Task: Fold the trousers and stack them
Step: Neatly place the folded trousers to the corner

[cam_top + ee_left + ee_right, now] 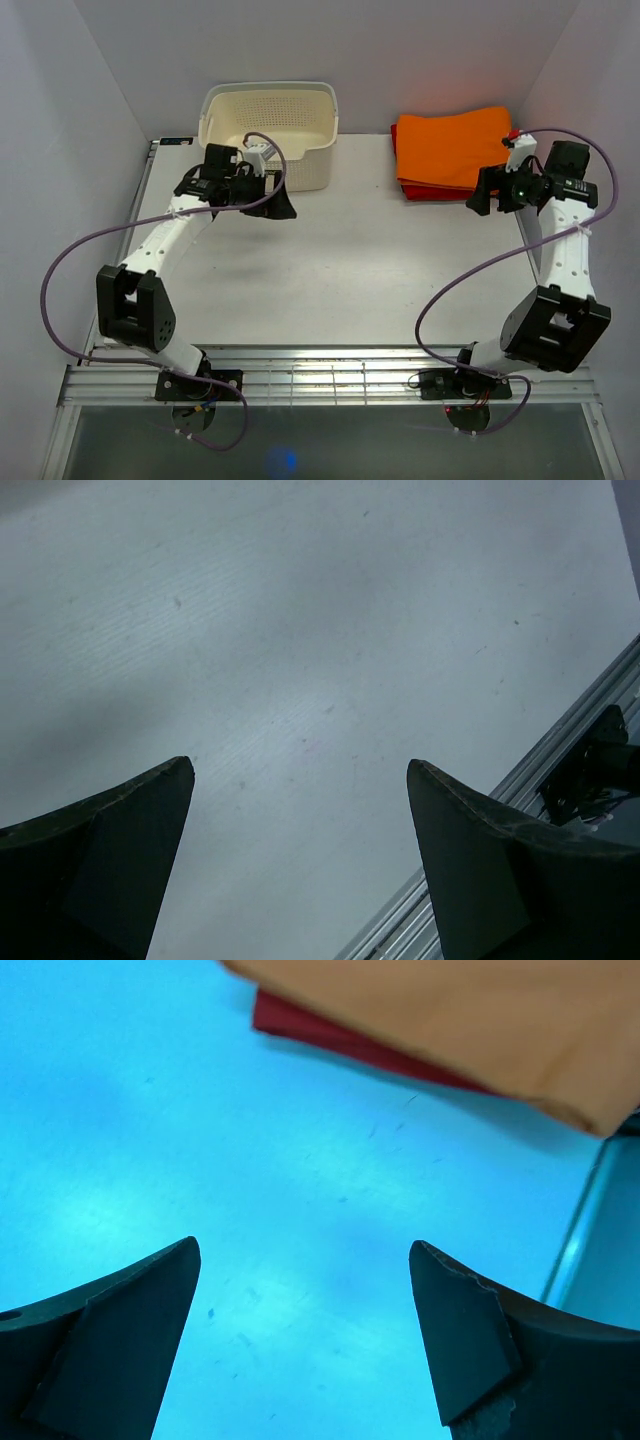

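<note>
White table (340, 270) as work surface. On far edge, left of centre: cream perforated laundry basket (270, 125).

At far right corner: trousers (450, 148), bright orange, folded into a flat rectangle. Stacked on red folded cloth (425, 192), with red showing along near and left edges. Same in right wrist view: trousers (450, 1020) over a thin strip of red folded cloth (330, 1032), bare table below. Looks folded and stacked already; probably only squaring-up left, if anything.

Handling, as a judgement:
- Soft, limp, light cloth with no stiffness. Likely to sag and fan open if lifted by a single layer.
- Not fragile.
- Probably slides easily over the cloth underneath, so risk of shifting the whole stack with a side push.
- Best hold: at the near folded edge, pinching through all orange layers at once, ideally at two spaced points with both arms.
- Avoid loose hem ends and avoid catching the red layer.

Next, right gripper (488, 198) (303, 1247): spread wide, nothing between the fingers. Hovering just beside near edge of the stack, not touching cloth.

Last, left gripper (272, 200) (300, 768): also spread wide and empty. Over bare table in front of the basket, well apart from the trousers.
</note>
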`<control>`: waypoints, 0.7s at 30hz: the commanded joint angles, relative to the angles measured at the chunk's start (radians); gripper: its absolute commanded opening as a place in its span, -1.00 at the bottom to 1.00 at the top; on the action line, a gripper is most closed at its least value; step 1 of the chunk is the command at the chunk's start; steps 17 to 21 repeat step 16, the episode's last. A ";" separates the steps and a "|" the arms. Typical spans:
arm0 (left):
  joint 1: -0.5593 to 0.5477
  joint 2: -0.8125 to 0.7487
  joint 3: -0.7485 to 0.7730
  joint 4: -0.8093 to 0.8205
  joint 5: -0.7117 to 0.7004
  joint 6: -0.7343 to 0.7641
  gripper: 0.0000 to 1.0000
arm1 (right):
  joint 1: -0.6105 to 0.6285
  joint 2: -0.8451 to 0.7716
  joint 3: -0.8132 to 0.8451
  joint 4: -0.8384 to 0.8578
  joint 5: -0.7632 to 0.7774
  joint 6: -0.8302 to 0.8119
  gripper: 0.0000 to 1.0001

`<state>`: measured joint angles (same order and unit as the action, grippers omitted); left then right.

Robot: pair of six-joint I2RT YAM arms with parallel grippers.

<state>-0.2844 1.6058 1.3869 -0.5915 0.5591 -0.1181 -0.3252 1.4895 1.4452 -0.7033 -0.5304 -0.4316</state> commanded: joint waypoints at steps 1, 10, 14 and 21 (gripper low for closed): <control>0.094 -0.127 -0.113 -0.107 0.035 0.080 0.96 | 0.003 -0.118 -0.116 -0.163 -0.101 -0.051 0.80; 0.129 -0.375 -0.338 -0.100 -0.114 0.166 0.96 | 0.015 -0.426 -0.471 -0.165 -0.069 -0.093 0.80; 0.128 -0.411 -0.362 -0.102 -0.120 0.152 0.96 | 0.018 -0.471 -0.506 -0.182 -0.083 -0.102 0.80; 0.128 -0.418 -0.358 -0.105 -0.117 0.152 0.96 | 0.020 -0.483 -0.499 -0.183 -0.086 -0.102 0.80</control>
